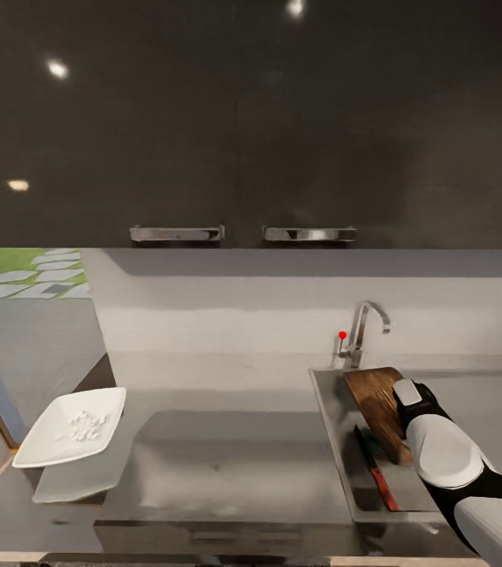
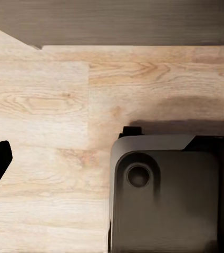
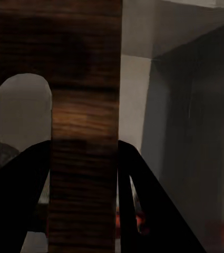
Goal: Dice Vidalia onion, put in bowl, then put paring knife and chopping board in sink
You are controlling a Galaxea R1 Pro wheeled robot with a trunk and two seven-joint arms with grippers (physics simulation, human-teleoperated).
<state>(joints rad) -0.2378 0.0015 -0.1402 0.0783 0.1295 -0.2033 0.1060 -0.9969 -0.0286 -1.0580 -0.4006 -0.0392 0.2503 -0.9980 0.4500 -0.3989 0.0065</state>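
**Board held in the sink, knife lying beneath it**

Nearest to me is my right arm's white-and-black forearm (image 1: 448, 453), reaching into the stainless steel sink (image 1: 331, 441) at the right of the grey desk (image 1: 227, 449). My right fingers (image 3: 138, 205) are pinching the dark brown wooden chopping board (image 1: 377, 405): in the right wrist view the board's handle strip runs straight between the two dark fingers, with the arched handle cut-out beside it. The board stands tilted inside the sink, its upper end toward the chrome tap (image 1: 365, 327) with its red-tipped lever. The red-handled paring knife (image 1: 375, 468) lies on the sink floor just beside the board's lower end. Well apart, at the desk's left end, sits the square white bowl (image 1: 70, 429) with the pale diced onion (image 1: 86, 425) in it. My left wrist camera faces pale wooden flooring (image 2: 48, 105) and a dark part of my base (image 2: 164, 195); I cannot tell how my left fingers are set.
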